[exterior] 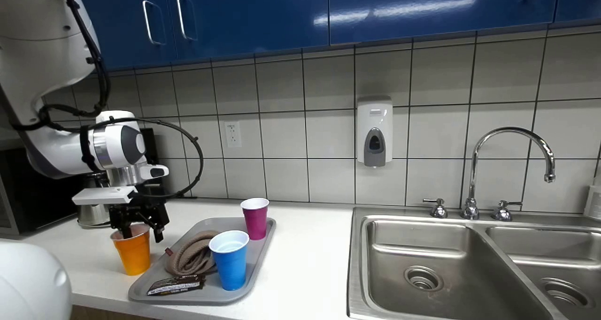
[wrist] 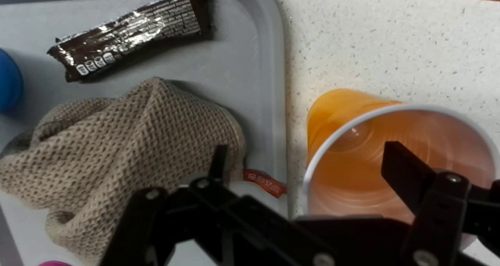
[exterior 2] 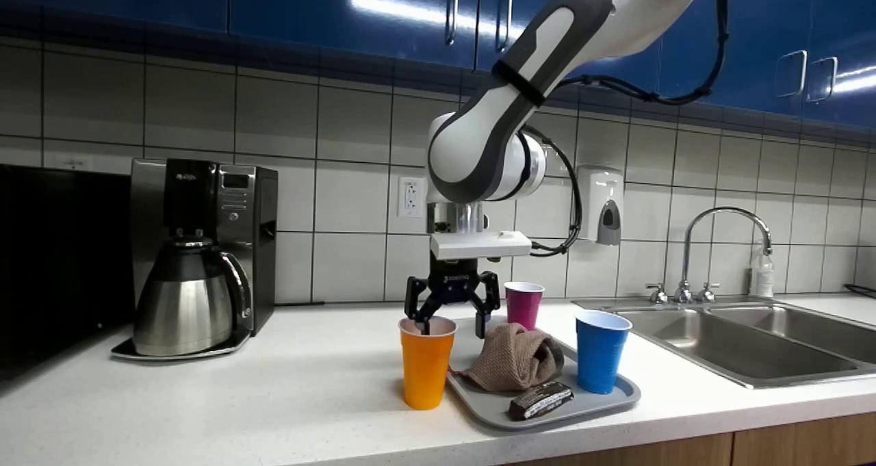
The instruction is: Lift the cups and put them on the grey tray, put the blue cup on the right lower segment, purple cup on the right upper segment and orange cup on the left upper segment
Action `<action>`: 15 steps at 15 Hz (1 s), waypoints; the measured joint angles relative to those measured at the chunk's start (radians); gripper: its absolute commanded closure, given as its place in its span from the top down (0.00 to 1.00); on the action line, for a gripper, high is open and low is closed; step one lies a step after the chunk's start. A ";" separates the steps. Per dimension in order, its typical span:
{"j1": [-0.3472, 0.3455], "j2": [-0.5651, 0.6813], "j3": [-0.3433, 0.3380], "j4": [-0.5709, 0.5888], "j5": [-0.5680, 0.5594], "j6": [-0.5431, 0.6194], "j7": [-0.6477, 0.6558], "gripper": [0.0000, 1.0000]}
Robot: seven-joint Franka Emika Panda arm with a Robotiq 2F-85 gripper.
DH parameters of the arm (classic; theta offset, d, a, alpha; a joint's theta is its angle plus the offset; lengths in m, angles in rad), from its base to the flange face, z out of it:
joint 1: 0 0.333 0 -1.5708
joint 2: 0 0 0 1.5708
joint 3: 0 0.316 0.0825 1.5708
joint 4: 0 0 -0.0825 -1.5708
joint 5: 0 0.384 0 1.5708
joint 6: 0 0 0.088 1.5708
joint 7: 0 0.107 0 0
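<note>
Orange cup (exterior 2: 426, 371) stands beneath hand (exterior 2: 452, 330), one finger (wrist: 406, 173) inside.

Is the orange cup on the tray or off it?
Off: the orange cup is beside the grey tray, and the wrist view shows a strip of counter between them.

The cloth (wrist: 152, 141) looks rough, the tray (wrist: 246, 55) matt, the orange cup (exterior 2: 426, 370) plastic.

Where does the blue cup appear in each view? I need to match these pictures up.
In an exterior view: the blue cup, left of centre, lower half.
In an exterior view: the blue cup, right of centre, lower half.
Wrist view: part of the blue cup, cut by the left edge.
Shared landmark: the brown cloth, in all three.
</note>
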 measured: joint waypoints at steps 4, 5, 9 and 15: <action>0.005 0.016 -0.005 0.006 -0.001 0.016 0.000 0.74; 0.006 0.018 -0.007 0.006 -0.001 0.022 0.000 0.68; 0.007 0.024 -0.013 0.006 -0.001 0.039 0.000 0.35; 0.007 0.033 -0.019 0.005 -0.001 0.043 0.000 0.00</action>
